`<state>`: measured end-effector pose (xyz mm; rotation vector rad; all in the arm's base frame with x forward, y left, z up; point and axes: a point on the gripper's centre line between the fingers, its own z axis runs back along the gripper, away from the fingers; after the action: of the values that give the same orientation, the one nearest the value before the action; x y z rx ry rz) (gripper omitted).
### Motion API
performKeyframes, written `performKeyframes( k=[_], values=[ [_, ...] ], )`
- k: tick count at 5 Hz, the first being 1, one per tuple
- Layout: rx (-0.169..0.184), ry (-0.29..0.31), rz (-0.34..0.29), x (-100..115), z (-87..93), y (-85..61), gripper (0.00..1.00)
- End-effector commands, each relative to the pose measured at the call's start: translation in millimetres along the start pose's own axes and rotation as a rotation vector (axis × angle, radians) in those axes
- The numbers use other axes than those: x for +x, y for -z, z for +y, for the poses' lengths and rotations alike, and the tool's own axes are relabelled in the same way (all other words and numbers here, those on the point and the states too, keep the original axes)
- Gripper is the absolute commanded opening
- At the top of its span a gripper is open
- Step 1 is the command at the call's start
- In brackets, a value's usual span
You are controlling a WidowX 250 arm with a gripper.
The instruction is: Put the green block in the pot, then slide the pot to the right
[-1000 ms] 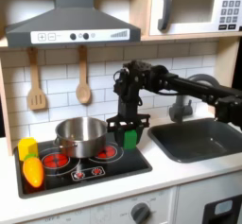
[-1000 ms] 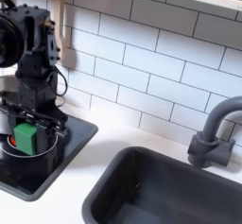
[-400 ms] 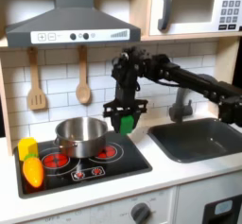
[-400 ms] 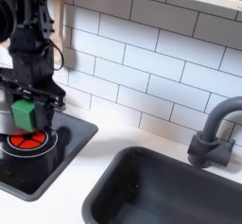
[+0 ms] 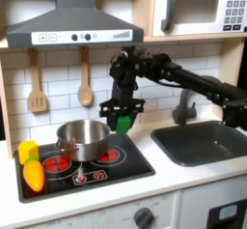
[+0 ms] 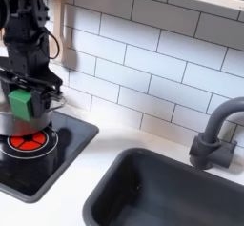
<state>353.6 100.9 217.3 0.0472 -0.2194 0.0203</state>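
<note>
My gripper is shut on the green block, which hangs in the air above the stove's right burner. The second exterior view shows the same block between the fingers of the gripper, well above the red burner ring. The silver pot stands on the back middle part of the stove, just left of the gripper in the first exterior view. The block is a little higher than the pot's rim and to its right.
A yellow block and an orange-yellow toy vegetable lie at the stove's left edge. The dark sink basin and grey faucet sit to the right. Wooden utensils hang on the tiled wall.
The gripper has carried the green block further up and leftward, toward the pot. The pot has not moved.
</note>
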Motion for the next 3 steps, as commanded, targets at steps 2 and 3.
performKeyframes(
  k=[2, 3],
  values=[
    [0.077, -0.052, -0.091, 14, 29.0, -2.4, 0.00],
    [0.093, -0.064, -0.139, 20, 33.0, -5.4, 0.00]
  ],
)
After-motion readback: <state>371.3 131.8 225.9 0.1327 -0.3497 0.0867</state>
